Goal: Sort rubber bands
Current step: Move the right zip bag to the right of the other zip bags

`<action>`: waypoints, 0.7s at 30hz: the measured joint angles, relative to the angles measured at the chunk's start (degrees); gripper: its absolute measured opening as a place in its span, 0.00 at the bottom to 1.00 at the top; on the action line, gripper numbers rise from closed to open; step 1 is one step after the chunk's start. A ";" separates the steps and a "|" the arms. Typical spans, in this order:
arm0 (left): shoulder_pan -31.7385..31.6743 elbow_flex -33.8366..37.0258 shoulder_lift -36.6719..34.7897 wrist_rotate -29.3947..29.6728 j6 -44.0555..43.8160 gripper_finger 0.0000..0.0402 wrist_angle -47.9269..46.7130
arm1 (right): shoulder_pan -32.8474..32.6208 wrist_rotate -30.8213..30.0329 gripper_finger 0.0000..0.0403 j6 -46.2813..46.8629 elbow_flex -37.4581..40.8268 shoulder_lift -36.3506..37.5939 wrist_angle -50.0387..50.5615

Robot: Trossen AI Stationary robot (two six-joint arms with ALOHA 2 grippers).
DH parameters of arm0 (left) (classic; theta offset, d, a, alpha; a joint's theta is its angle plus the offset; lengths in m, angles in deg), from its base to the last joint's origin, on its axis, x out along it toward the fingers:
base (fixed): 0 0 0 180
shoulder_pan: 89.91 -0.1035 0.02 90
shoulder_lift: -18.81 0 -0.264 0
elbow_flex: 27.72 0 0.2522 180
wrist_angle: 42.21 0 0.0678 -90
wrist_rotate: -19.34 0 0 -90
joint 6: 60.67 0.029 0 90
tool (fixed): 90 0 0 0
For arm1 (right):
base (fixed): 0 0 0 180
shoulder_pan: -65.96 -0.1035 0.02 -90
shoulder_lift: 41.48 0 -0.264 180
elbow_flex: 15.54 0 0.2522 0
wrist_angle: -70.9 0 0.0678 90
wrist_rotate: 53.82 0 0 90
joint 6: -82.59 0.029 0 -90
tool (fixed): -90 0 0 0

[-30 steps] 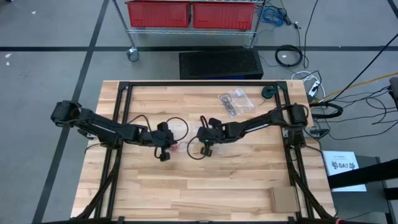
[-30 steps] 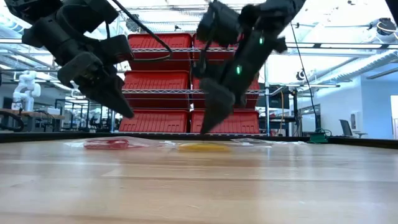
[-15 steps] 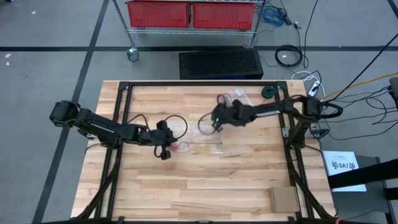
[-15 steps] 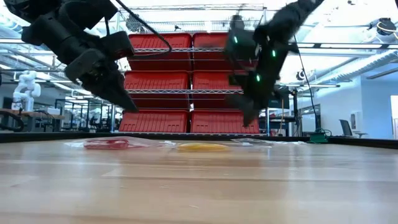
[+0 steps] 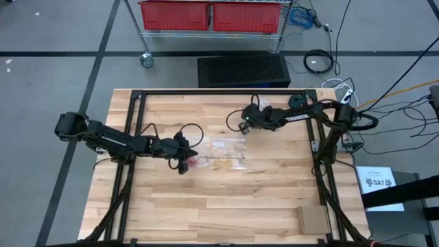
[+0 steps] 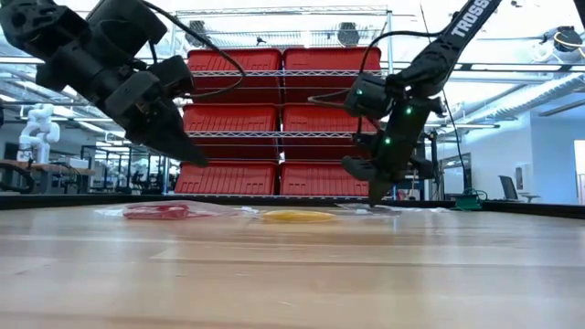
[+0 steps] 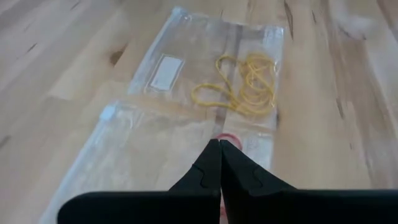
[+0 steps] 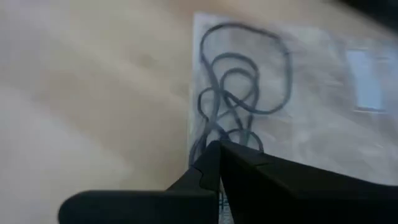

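Observation:
My left gripper (image 5: pixel 182 166) is shut above the table's middle. Its tips (image 7: pixel 219 144) stand just short of a small red rubber band (image 7: pixel 228 135) lying on a clear bag. Beyond it, yellow rubber bands (image 7: pixel 245 87) lie in a second clear bag (image 5: pixel 226 152). My right gripper (image 5: pixel 247 123) is shut at the far right of the middle. It points down over a clear bag with tangled black rubber bands (image 8: pixel 242 87), its tips (image 8: pixel 217 146) at the tangle's edge. My right gripper's shut fingertips stand at the edge of the black bands (image 8: pixel 208 134), coming from above and pointing down. I cannot tell whether they touch a band or the bag. My left gripper is clear of the table in the low view (image 6: pixel 196 161).
A black frame (image 5: pixel 137 123) runs around the work area. A small green thing (image 5: pixel 296 101) sits at the far right and a cardboard piece (image 5: pixel 312 219) at the near right. Red bins (image 6: pixel 274 119) stand on a shelf beyond the table.
My right gripper has gone from over the clear bags at the table's middle up and toward the far right, then down over the bag of black bands. The bags with the yellow bands now lie uncovered.

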 joint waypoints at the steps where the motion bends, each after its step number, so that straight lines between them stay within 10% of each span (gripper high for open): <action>1: 0.00 0.16 0.01 -0.01 -0.06 0.00 0.10 | -0.53 1.73 0.00 -1.41 0.00 0.00 0.36; 21: 0.04 0.21 0.02 -0.13 -0.48 0.00 0.06 | -28.54 14.07 0.00 8.36 0.37 6.79 30.86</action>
